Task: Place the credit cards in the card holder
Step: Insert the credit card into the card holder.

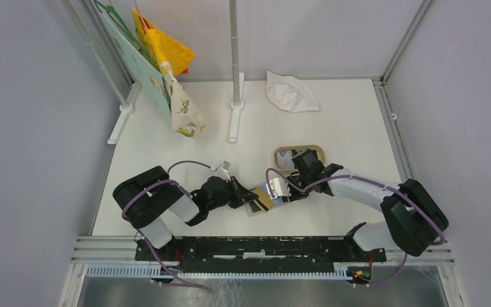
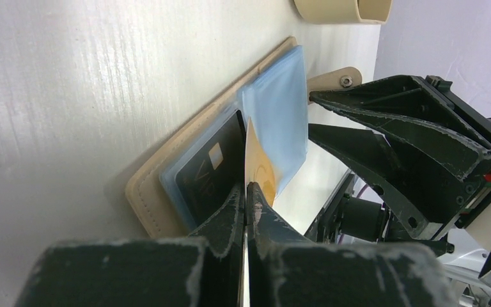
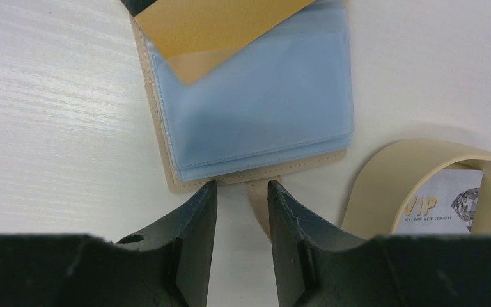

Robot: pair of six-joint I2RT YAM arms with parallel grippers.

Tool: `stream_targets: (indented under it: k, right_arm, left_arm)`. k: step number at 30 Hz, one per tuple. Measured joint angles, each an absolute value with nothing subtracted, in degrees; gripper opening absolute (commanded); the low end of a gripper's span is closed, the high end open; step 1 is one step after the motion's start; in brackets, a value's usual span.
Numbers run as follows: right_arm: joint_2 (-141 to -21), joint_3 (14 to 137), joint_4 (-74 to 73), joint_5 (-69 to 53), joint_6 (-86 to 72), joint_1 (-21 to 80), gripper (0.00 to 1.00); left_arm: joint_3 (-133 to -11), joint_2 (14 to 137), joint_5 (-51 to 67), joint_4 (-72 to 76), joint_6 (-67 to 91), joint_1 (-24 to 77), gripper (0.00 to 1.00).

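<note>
Clearly I am mid-insertion with the second card; my left gripper [image 2: 246,192] is pinched tight on the orange card [image 2: 259,167], which stands on edge over the open card holder [image 2: 156,201]; the holder lies flat on the table [image 3: 51,96], just in front of both arms. From the right wrist view one corner of that card has entered the mouth of a blue pocket [image 3: 262,109], but most of it is outside and it sits skewed to the pocket's edge. The black card [image 2: 208,173] is already seated in the neighbouring pocket; the grey-white card [image 3: 441,204] waits in the tan tray [image 3: 383,169] beside the holder.

My right gripper [image 3: 241,188] is half spread and holds nothing; its fingers straddle the snap tab [image 3: 260,198] at the holder's rim; whether they press it down I cannot tell.

Next, I judge, I must square the orange card with the pocket and slide it flat and deep; the right tips should pin the holder so it does not skate; then let go and fetch the grey-white card.
</note>
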State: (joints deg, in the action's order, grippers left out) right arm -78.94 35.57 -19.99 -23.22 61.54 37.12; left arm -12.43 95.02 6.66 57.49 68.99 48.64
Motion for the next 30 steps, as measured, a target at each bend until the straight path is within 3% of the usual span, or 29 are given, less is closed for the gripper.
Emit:
stream_targets:
  k: [30]
  right_arm:
    - [-79.0, 35.7, -20.1, -22.8, 61.6, 37.4, 0.42]
  left_arm:
    - [-19.8, 96.6, 9.9, 47.4, 69.3, 47.7, 0.02]
